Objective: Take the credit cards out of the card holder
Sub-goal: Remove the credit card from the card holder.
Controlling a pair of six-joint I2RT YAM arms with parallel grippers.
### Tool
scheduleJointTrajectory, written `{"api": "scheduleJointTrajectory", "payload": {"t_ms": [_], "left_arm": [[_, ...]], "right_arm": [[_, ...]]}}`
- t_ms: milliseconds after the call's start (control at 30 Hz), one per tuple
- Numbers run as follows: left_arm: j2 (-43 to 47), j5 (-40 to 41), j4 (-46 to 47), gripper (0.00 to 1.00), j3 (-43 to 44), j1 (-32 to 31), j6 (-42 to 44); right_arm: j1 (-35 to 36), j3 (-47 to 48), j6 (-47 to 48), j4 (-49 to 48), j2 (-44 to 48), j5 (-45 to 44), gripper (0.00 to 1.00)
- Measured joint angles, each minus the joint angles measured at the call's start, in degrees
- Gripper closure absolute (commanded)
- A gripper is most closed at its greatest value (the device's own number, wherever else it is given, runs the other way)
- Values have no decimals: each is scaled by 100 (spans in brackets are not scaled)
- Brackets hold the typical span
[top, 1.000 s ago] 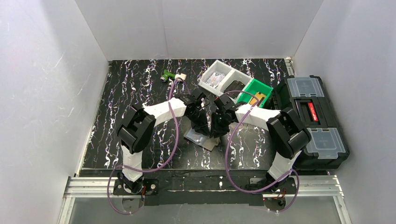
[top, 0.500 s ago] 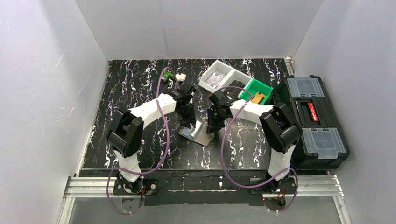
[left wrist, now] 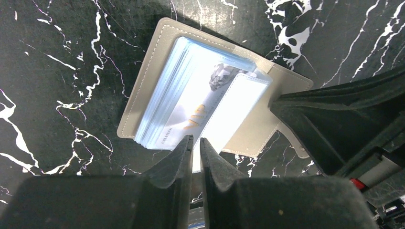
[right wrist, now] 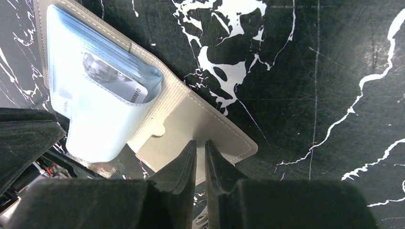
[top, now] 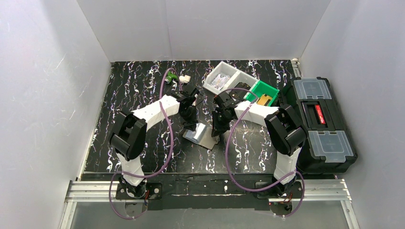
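The holder (top: 202, 135) is lying open on the worktop (top: 138, 95) between the two grippers, its grey cover underneath and its pale sleeves (left wrist: 160, 107) fanning upward. The left gripper (left wrist: 196, 144) is pinching the near edge of those sleeves, its jaws standing at a thin slit with a pale strip showing between them. Whether it is gripping a card itself or only the plastic around it, I cannot tell. The right gripper (right wrist: 200, 145) is clamping the bare grey flap of the holder, its jaws likewise nearly together with the flap between them, apparently steadying it. One card (left wrist: 193, 119), pale with orange lettering, is showing through a sleeve and is sitting inside it. No card is lying loose on the worktop in any view, so I am judging the task as barely begun: the holder is opened and braced, and every card is waiting to be drawn out.
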State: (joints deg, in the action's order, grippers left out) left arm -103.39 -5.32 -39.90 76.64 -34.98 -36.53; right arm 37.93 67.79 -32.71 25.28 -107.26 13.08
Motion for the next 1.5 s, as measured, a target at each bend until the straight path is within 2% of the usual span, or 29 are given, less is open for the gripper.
{"api": "scheduleJointTrajectory", "payload": {"t_ms": [267,700,800,1033,1167,1333,1500], "left_arm": [[-68,-28,66,97,-33,4,-7],[-509,-660,420,97,-151,-76,-116],[-542,-809,522,97,-151,-175,-199],[-807,-1137,811,97,-151,-264,-507],[-866,-1241,896,97,-151,-267,-656],[-870,-1272,935,97,-151,-267,-752],[-870,-1276,951,97,-151,-267,-798]], "right_arm": [[0,127,61,149,-79,-2,81],[-52,332,212,367,-221,92,80],[-122,402,267,393,-280,216,74],[-424,442,267,61,-306,450,50],[-459,442,166,-35,-306,586,45],[-463,439,111,-74,-306,658,46],[-442,431,107,-42,-315,586,58]]}}
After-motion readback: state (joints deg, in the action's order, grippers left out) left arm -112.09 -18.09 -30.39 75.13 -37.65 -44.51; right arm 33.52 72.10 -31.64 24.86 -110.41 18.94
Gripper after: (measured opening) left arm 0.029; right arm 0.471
